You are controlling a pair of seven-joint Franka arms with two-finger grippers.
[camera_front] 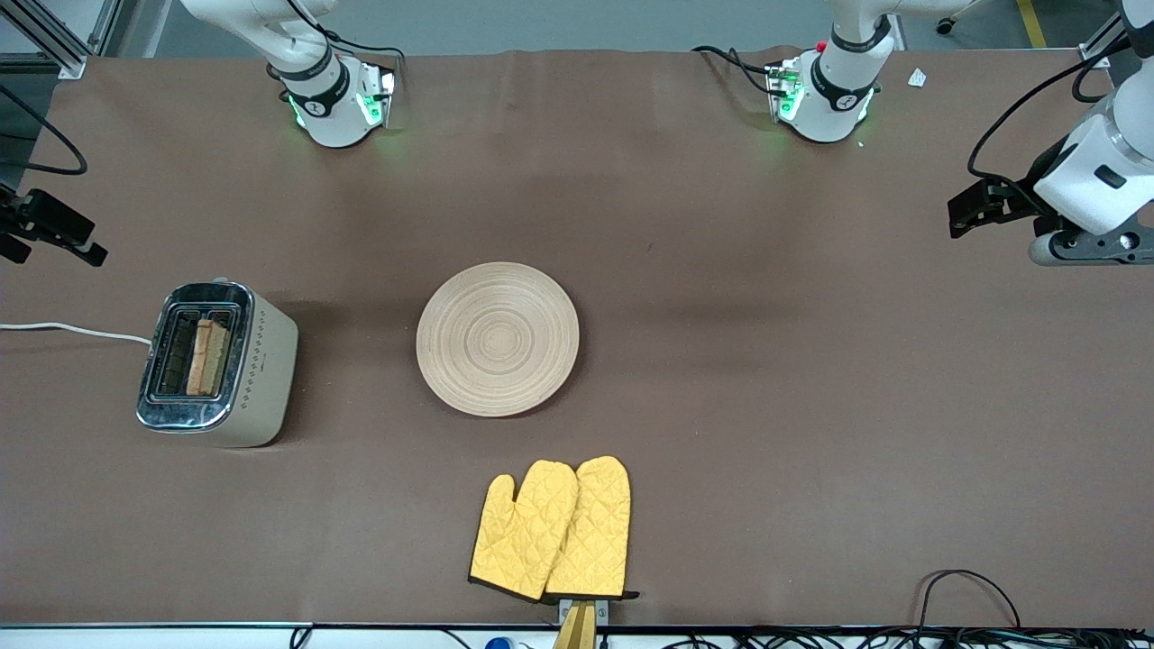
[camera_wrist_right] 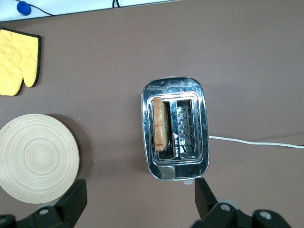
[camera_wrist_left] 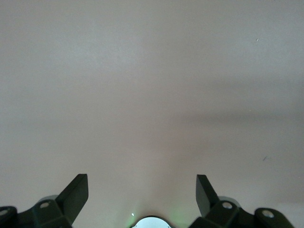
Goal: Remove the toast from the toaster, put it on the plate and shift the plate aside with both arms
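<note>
The toast [camera_front: 209, 357] stands upright in one slot of a cream and chrome toaster [camera_front: 268, 365] toward the right arm's end of the table. The round wooden plate [camera_front: 498, 338] lies bare at the table's middle. My right gripper [camera_front: 88, 251] is open and empty, up in the air beside the toaster. Its wrist view looks down between its fingers [camera_wrist_right: 140, 183] on the toast [camera_wrist_right: 161, 124], the toaster [camera_wrist_right: 175, 89] and the plate [camera_wrist_right: 38, 159]. My left gripper [camera_front: 961, 216] is open and empty, up over bare table at the left arm's end. Its wrist view [camera_wrist_left: 142, 178] shows only tablecloth and a bit of an arm's white base.
Two yellow quilted oven mitts [camera_front: 554, 527] lie nearer the front camera than the plate, and one also shows in the right wrist view [camera_wrist_right: 16, 59]. The toaster's white cable [camera_front: 72, 331] runs off the table's end. Black cables lie along the front edge [camera_front: 969, 595].
</note>
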